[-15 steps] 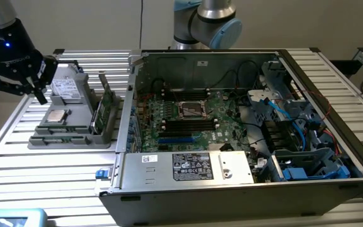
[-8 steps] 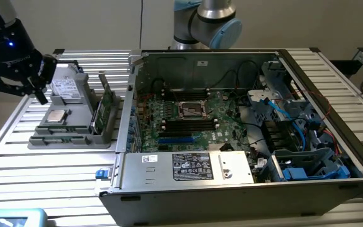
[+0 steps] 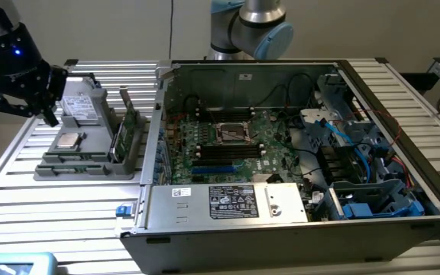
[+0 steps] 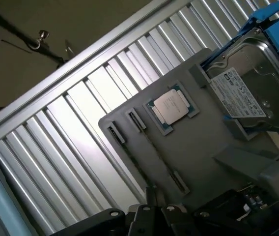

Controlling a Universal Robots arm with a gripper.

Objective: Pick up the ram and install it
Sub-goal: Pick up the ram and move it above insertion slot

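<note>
Work has barely begun: the two slim dark-green ram sticks rest in slots of the grey plastic parts tray [image 4: 203,157], unlifted. The black gripper [image 3: 29,116] hovers above that tray, carrying nothing; it is closed.

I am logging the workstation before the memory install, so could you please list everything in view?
table: one, silver slatted, under everything.
computer case: one, black, open, exterior view's centre and right.
motherboard: one, green, inside the case.
tray: one, grey, exterior view's left of the case.
hard drive: one, silver with white label, in the tray.
processor: one, silver, flat in the tray.
ram: two, slim, dark, tray slots beside the processor.
upright boards: seemingly two, green, tray's edge nearest the case.
arm: one, grey and light blue, behind the case.
gripper: one, black, exterior view's left of the hard drive.
</note>
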